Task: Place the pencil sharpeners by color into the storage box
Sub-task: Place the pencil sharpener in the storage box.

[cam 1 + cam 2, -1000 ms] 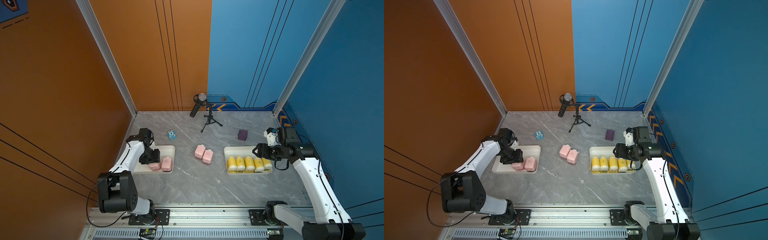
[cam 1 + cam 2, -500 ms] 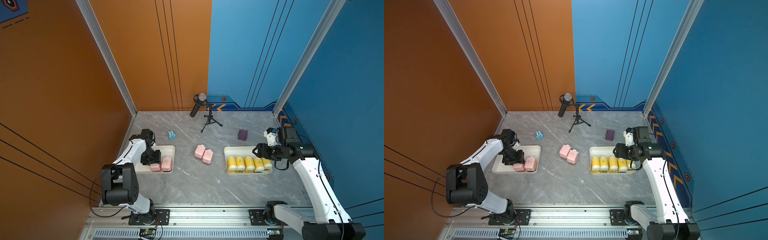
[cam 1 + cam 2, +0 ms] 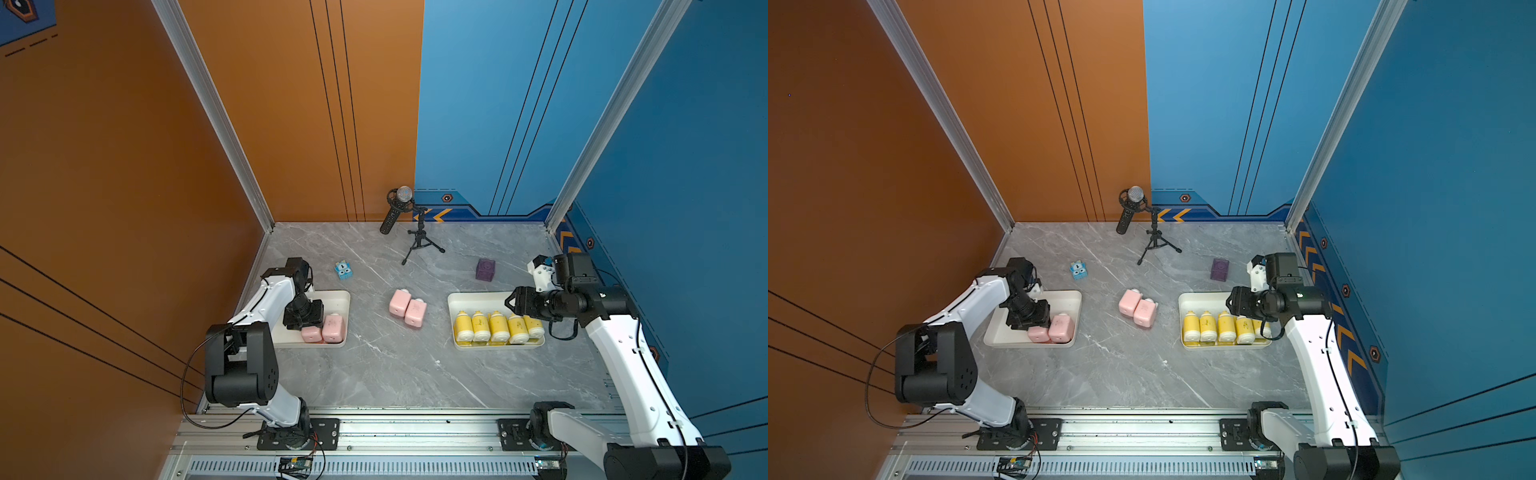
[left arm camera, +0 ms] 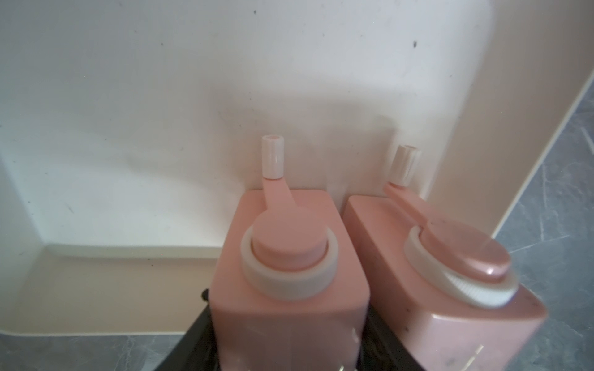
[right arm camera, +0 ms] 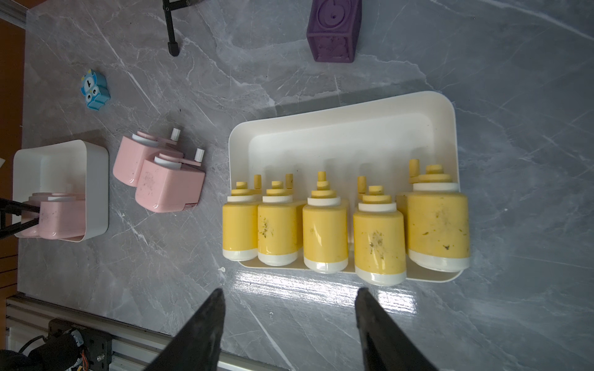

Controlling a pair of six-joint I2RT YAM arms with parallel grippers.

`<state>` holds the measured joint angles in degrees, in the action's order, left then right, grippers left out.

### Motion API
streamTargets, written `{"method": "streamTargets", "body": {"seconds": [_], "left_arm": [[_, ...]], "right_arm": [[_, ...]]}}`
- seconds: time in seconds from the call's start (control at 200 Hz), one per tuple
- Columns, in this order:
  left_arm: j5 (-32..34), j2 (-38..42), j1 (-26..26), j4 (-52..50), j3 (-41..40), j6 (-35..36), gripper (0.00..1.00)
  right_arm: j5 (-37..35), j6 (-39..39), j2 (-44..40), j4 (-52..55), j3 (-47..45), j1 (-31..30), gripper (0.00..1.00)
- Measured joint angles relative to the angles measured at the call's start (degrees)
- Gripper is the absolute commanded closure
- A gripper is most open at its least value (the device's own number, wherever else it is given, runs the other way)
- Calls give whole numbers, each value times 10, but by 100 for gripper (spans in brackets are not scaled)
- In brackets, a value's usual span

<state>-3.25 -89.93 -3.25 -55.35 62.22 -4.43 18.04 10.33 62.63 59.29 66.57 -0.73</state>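
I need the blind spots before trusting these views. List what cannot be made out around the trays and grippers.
- Fingertips of the left gripper: hidden under its own body in both top views, cut off by the frame edge in the left wrist view.
- The pink sharpener it grips: partly covered by that gripper in both top views.
- The fifth yellow sharpener: partly behind the right arm in a top view.

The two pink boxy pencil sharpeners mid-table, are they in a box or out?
Out. Those two pink sharpeners lie on the grey tabletop, between the two white boxes, inside neither.
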Motion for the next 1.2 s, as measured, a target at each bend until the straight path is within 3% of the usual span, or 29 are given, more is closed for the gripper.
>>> {"method": "streamTargets", "body": {"seconds": [0.48,1.196], "left_arm": [[2,-18,6,1,2,-6,37],[5,11,6,3,45,-20,35]], "right_arm": [[0,0,0,0,0,0,34],[0,0,3,-4,0,0,34]]}}
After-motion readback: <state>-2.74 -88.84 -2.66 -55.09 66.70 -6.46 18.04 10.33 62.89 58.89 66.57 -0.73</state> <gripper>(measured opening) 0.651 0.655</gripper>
